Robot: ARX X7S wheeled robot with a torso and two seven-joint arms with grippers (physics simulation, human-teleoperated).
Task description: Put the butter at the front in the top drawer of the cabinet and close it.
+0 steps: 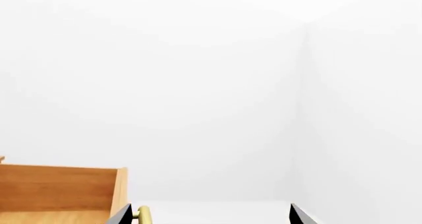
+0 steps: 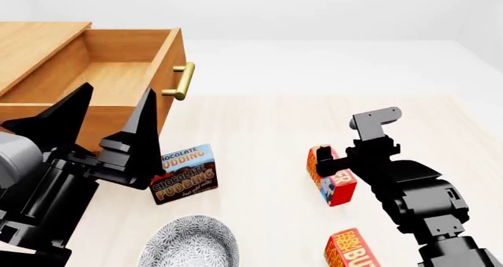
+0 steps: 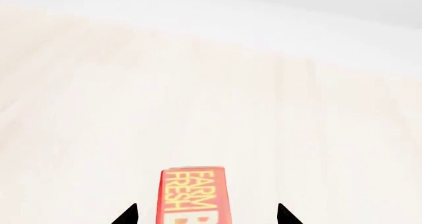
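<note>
- Cabinet [image 2: 35,40]: orange-brown wood, far left of the head view; only its top slab and upper part show.
- Top drawer [image 2: 118,72]: pulled out, interior bare, brass handle [image 2: 182,81] on its front. The lower drawer is not visible.
- Butter [image 2: 331,181]: red-and-orange carton on the pale table [image 2: 267,131], right of centre, well apart from the drawer. It is the farther of two cartons; taken here, as a judgement, to be the one the task means.
- Second butter carton [image 2: 351,250]: near the bottom edge of the head view, close to the robot.
- Right gripper [image 3: 205,215]: fingers spread, one tip either side of the butter in the right wrist view; no contact visible, nothing clamped. In the head view the arm covers part of the carton.
- Left gripper [image 2: 110,116]: fingers apart, empty, raised just in front of the open drawer.
- Chocolate pudding box [image 2: 185,174]: upright, beside the left gripper.
- Patterned bowl [image 2: 188,243]: near edge of the table.
- Risk: closing off-centre may twist or tip the carton, causing a slip.
- Risk: carrying the butter across may clip the pudding box or meet the left arm parked at the drawer mouth.
- Risk: seizing the wrong carton, the two being identical.
- Risk: a carton left standing tall in the drawer may catch the cabinet on closing.
</note>
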